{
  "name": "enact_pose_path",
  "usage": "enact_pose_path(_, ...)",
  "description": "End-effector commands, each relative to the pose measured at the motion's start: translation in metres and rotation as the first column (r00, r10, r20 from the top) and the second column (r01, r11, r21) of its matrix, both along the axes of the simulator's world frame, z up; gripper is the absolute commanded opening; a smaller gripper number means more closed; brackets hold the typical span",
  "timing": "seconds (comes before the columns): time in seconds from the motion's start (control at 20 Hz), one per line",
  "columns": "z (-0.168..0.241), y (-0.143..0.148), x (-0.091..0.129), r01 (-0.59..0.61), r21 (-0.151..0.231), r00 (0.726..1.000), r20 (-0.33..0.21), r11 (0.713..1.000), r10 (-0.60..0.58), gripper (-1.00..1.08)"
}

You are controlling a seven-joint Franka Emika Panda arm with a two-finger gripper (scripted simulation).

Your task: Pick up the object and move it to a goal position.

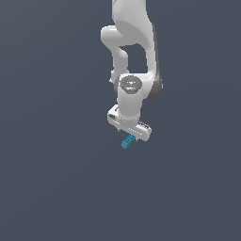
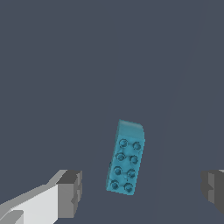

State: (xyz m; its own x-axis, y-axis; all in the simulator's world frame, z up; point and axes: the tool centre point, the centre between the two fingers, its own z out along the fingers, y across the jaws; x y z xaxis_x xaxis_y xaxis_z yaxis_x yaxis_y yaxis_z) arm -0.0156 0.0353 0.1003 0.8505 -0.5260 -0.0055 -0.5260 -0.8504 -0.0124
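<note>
Teal-blue block [image 2: 125, 159]: oblong, eight studs in two rows, between the fingers, touching neither.
Gripper [image 1: 128, 137]: spread wide, released, directly above block.
Block in exterior view: at 6 o'clock of white arm [image 1: 129, 94].

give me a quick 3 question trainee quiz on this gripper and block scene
1. True or false: the gripper is shut on the teal block.
2. In the wrist view, where is the block relative to the fingers? A) between them, touching neither B) pressed against one C) out of sight
3. How many studs show on the block's face?

Key: 1. False; the fingers stand wide apart with the block free. 2. A. 3. Eight, in two rows of four.
</note>
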Motion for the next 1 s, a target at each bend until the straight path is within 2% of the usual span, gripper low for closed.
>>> enact_pose_path(0.0,-0.007,0.003,-0.002,0.055,-0.003,0.998,-0.001,0.998,-0.055,1.0)
enact_pose_path(0.45,-0.024,0.01,-0.008,0.179,-0.011,0.984,-0.002,0.984,-0.179,1.0)
enact_pose_path(0.95,-0.029,0.012,-0.01,0.204,-0.013,0.979,-0.002,0.979,-0.204,1.0)
